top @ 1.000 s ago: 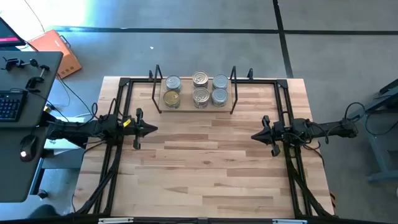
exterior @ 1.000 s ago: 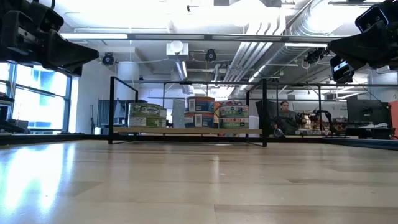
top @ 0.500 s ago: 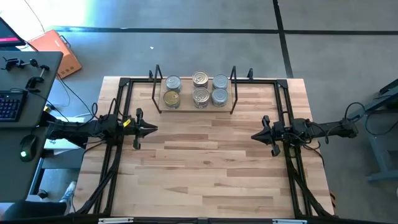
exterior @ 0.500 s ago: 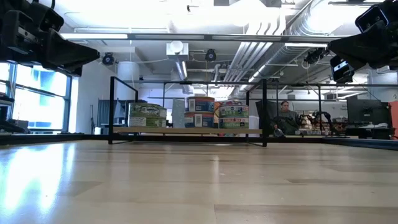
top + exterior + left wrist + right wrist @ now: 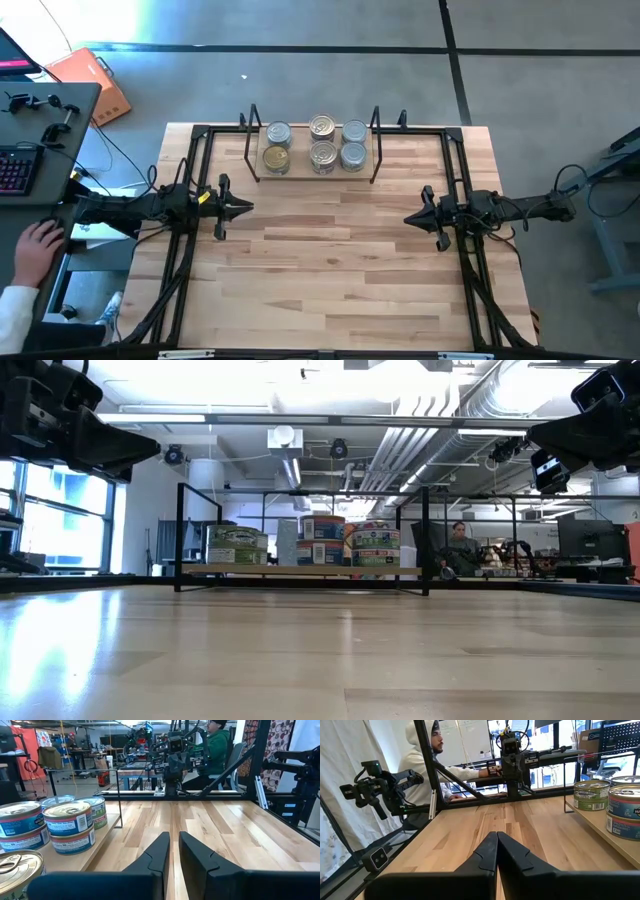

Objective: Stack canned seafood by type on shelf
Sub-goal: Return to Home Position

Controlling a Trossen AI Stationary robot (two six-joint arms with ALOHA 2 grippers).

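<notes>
The shelf [image 5: 300, 172], a light board between thin black wire uprights, stands at the table's far middle. On it the canned seafood [image 5: 322, 142] sits in short stacks, some tops silver [image 5: 354, 131], some gold [image 5: 276, 158]; the stacks also show in the left wrist view [image 5: 67, 825] and the low view [image 5: 322, 540]. My left gripper [image 5: 245, 208] [image 5: 174, 847] hovers level at the table's left, shut but for a thin slit, holding nothing. My right gripper [image 5: 410, 218] [image 5: 497, 845] hovers level at the right, shut and empty. Both point at each other across the table.
Black frame rails [image 5: 190, 250] run along the table's left, right and far sides. Bare wooden tabletop [image 5: 330, 270] lies between the arms and the near edge. A desk with a keyboard [image 5: 15, 170] stands left of the table, a person's hand [image 5: 38, 245] on it.
Both arms have kept still and the cans have stayed put. A person's hand and sleeve have come into view at the desk left of the table.
</notes>
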